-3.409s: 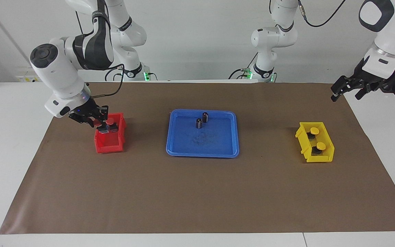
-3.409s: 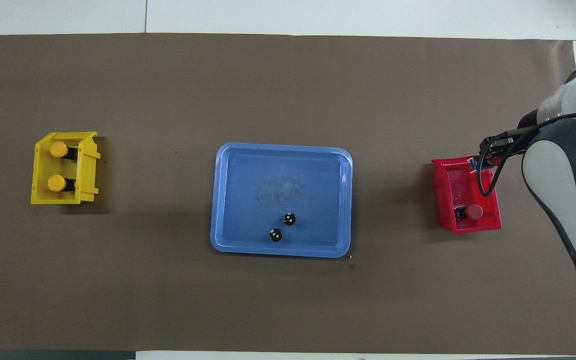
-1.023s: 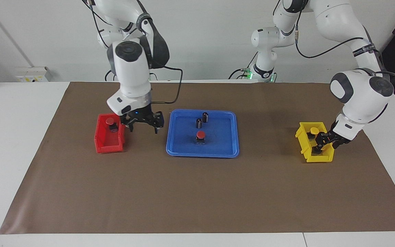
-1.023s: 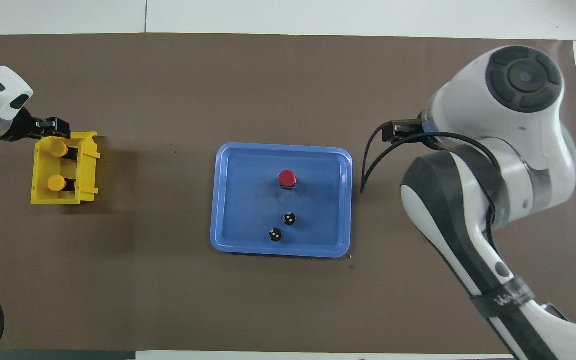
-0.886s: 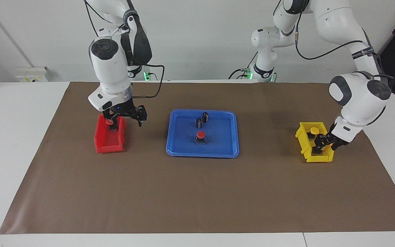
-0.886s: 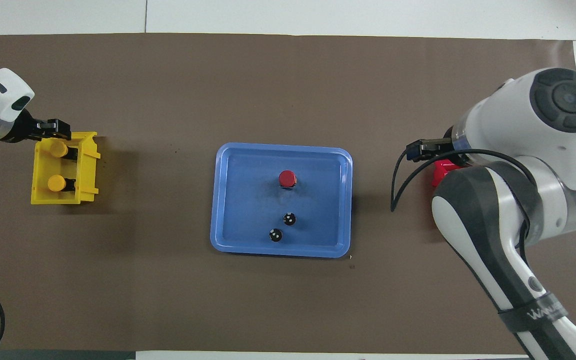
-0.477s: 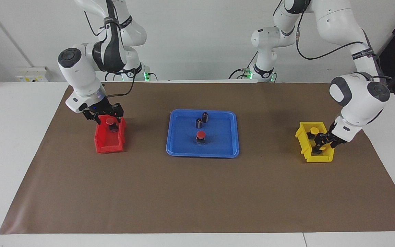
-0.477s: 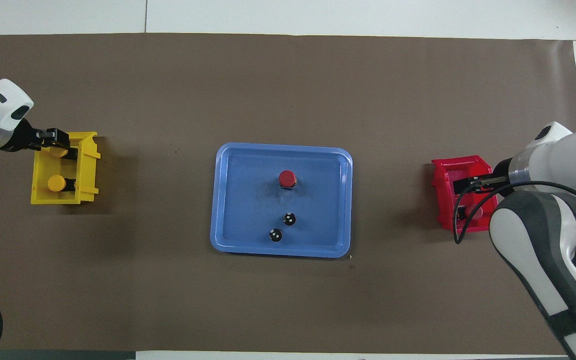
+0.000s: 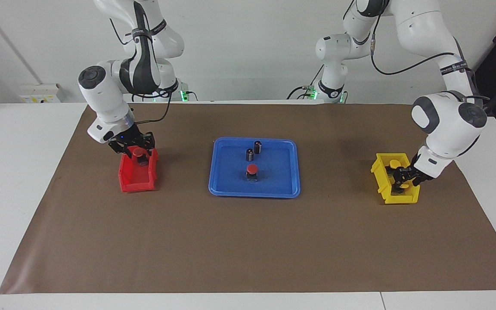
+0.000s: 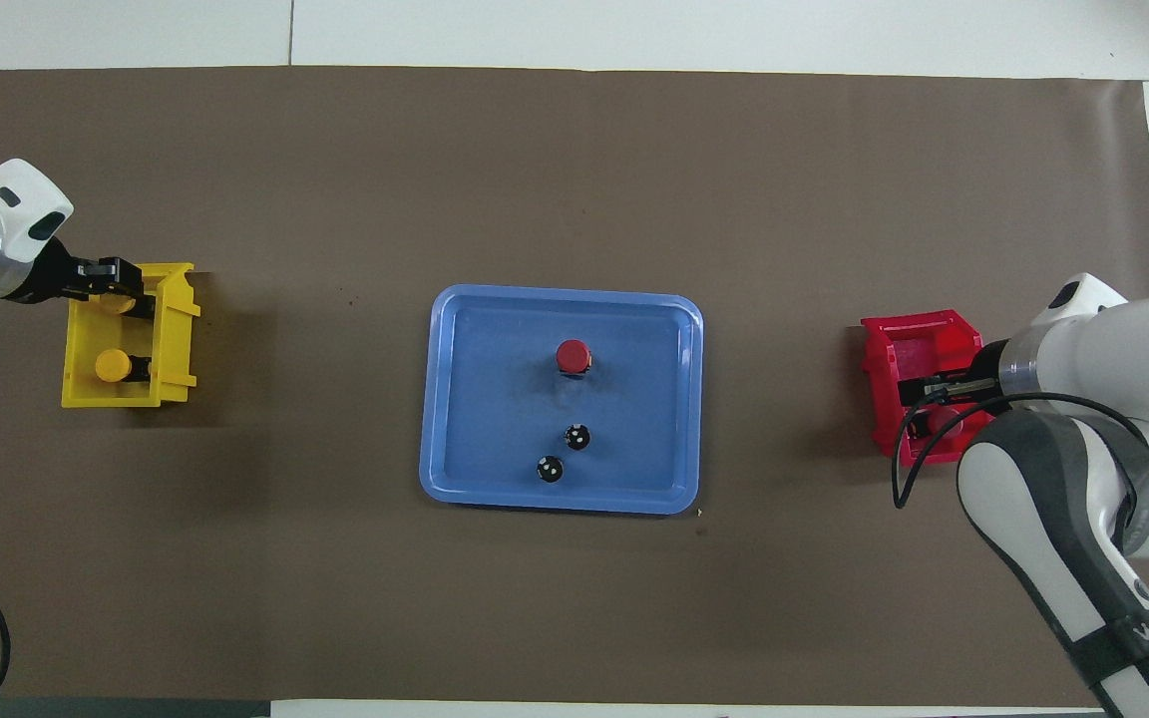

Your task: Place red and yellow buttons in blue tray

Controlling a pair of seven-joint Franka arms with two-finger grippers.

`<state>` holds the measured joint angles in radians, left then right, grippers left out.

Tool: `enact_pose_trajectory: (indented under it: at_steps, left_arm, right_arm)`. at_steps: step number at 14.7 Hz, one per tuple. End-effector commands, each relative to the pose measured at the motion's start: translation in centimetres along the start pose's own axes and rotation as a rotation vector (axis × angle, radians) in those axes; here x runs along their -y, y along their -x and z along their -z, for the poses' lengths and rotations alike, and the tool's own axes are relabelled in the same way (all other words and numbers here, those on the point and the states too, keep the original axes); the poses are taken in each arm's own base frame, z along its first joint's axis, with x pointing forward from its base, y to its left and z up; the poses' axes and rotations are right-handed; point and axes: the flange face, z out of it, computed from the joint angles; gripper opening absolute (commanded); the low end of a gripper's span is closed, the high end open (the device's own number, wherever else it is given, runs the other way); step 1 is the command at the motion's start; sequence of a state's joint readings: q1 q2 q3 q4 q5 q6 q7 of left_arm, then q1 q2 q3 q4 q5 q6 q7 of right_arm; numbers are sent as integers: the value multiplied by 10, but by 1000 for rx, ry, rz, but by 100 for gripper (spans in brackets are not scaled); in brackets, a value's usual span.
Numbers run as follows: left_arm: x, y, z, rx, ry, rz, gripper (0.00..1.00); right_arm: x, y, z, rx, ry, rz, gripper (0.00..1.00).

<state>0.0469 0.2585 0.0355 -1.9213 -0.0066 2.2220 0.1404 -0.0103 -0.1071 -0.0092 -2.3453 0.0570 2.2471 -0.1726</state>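
1. Blue tray (image 9: 274,189) mid-table: one red button (image 9: 252,171) upright in it, beside two dark cylinders (image 9: 253,150).
2. Second red button (image 9: 138,153) sits in the red bin (image 9: 134,184); right gripper (image 9: 132,148) is over the bin near it, jaws apart, not yet clamped.
3. Two yellow buttons (image 10: 114,365) in the yellow bin (image 10: 176,339). Left gripper (image 9: 404,177) is down at the one farther from the robots; jaw state: partly open; whether closing, cannot tell.
4. Judgement: buttons are light, rigid; caps smooth and rounded, likely slippery. Grip the squarish black base or just under the cap.
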Motion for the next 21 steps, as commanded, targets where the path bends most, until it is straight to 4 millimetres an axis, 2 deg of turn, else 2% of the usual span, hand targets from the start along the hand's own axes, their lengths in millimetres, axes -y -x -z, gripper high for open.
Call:
enact_pose_trajectory:
  at_steps: [1, 2, 3, 4, 5, 7, 8, 9, 10, 11, 12, 14, 17, 20, 21]
  left_arm:
    - [-3, 10, 0, -20, -8, -16, 33]
    - [-2, 9, 2, -17, -8, -16, 13]
    - [-1, 7, 5, -11, -8, -16, 4]
    - [0, 0, 19, -3, -7, -16, 1]
    - [0, -7, 45, 18, -4, -16, 1]
    - [-5, -22, 116, 38, -3, -24, 1]
    - [-25, -28, 145, 35, -1, -43, 1]
    - [-60, -33, 157, 26, 3, -39, 1]
    - [-107, -34, 153, 12, 5, 2, 2]
    - [-156, -25, 138, 0, 10, 38, 2]
    - [-188, -11, 137, -17, 19, 52, 2]
    - [-268, 15, 123, -3, 43, -1, 2]
    - [-343, 43, 99, -18, 89, -5, 2]
    - [-407, 65, 55, -17, 95, 33, 2]
    - [-418, 71, 49, -10, 92, 34, 2]
  right_arm:
    - [-2, 7, -4, -18, -10, 22, 66]
    - [-4, 8, -4, -15, -11, 27, 64]
    - [-3, 8, -5, -13, -12, 47, 62]
    - [-9, 9, -4, -14, -12, 47, 61]
    - [-13, 10, -4, -14, -11, 44, 59]
    - [-14, 10, -4, -12, -11, 48, 59]
    - [-16, 12, -5, -11, -11, 44, 59]
    - [-16, 14, -8, -8, -12, 42, 59]
    - [-16, 17, -10, -5, -12, 41, 59]
    - [-16, 19, -12, 0, -13, 41, 59]
    - [-15, 20, -13, 1, -13, 42, 59]
    - [-16, 23, -15, 7, -14, 44, 58]
    - [-15, 27, -17, 11, -15, 57, 58]
    - [-24, 28, -17, 10, -15, 82, 58]
    - [-24, 30, -18, 13, -16, 86, 58]
